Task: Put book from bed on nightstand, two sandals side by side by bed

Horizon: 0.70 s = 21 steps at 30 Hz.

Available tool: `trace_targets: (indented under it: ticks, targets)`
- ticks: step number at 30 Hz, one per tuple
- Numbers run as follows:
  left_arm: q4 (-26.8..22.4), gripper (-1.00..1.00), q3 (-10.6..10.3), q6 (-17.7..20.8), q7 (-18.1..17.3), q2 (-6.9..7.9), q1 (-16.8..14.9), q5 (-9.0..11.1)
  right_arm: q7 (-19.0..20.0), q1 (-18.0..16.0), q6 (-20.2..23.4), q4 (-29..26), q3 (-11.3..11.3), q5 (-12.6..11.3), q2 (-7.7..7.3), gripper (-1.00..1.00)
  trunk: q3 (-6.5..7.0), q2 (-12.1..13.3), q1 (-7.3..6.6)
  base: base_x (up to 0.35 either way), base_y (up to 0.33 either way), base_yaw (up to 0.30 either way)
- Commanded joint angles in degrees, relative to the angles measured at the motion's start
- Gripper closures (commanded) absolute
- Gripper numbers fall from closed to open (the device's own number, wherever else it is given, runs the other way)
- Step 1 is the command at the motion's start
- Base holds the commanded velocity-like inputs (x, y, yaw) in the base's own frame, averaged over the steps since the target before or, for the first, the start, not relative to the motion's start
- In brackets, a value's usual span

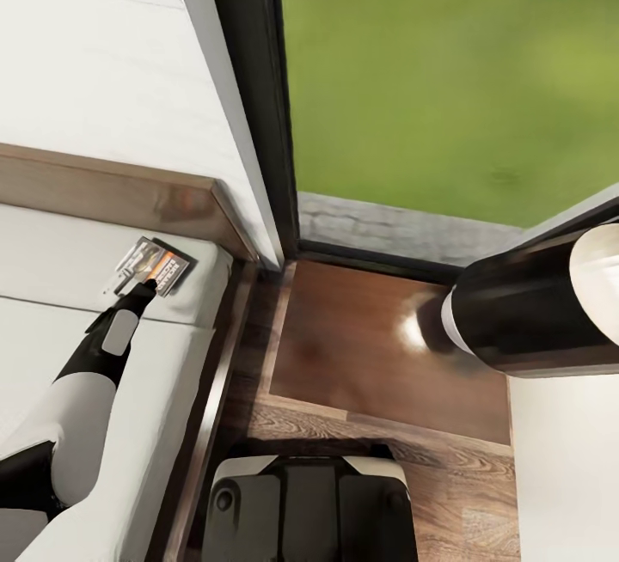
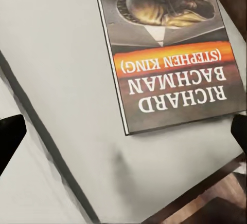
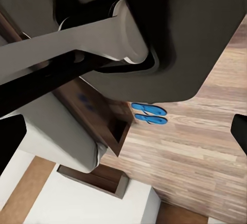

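One paperback book (image 1: 153, 265) lies flat on the off-white mattress of the bed (image 1: 52, 270), near its head corner, just below the brown headboard (image 1: 112, 192). On the cover, seen through my left wrist camera, I read "RICHARD BACHMAN" in white and "(STEPHEN KING)" on an orange band (image 2: 170, 62). My left hand (image 1: 144, 287) sits at the book's near edge, its fingers (image 2: 11, 134) spread wide, gripping nothing. Beside the bed stands the glossy nightstand (image 1: 378, 347). Two blue sandals (image 3: 149, 113) lie side by side on the plank floor (image 3: 206, 152) near the bed frame. My right hand is spread.
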Motion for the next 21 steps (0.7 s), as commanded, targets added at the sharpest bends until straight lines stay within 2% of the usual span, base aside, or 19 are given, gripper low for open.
trace_targets:
  ticks: [1, 3, 6, 21]
  targets:
    - [-0.1, -1.00, 0.0, 0.3, -0.5, -0.01, 0.0, 0.5, 0.3, -0.1, -0.1, 0.2, 0.5, -0.5, 0.02, -1.00, -0.06, -0.1, 0.03, 0.000, 0.000, 0.000]
    - [0.0, -1.00, 0.0, 0.4, -2.9, -0.03, 0.0, 0.5, 0.3, -0.1, -0.1, 0.2, 0.5, -0.5, 0.02, -1.00, -0.06, -0.1, 0.03, 0.000, 0.000, 0.000]
    - [0.1, -1.00, 0.1, 0.4, -4.5, -0.04, 0.0, 0.5, 0.3, -0.1, -0.1, 0.2, 0.5, -0.5, 0.02, -1.00, -0.06, -0.1, 0.03, 0.000, 0.000, 0.000]
    - [0.1, -1.00, 0.3, 0.3, -5.0, 0.03, 0.0, 0.6, 0.3, -0.1, -0.1, 0.2, 0.5, -0.5, 0.02, -1.00, -0.08, -0.1, 0.03, 0.000, 0.000, 0.000]
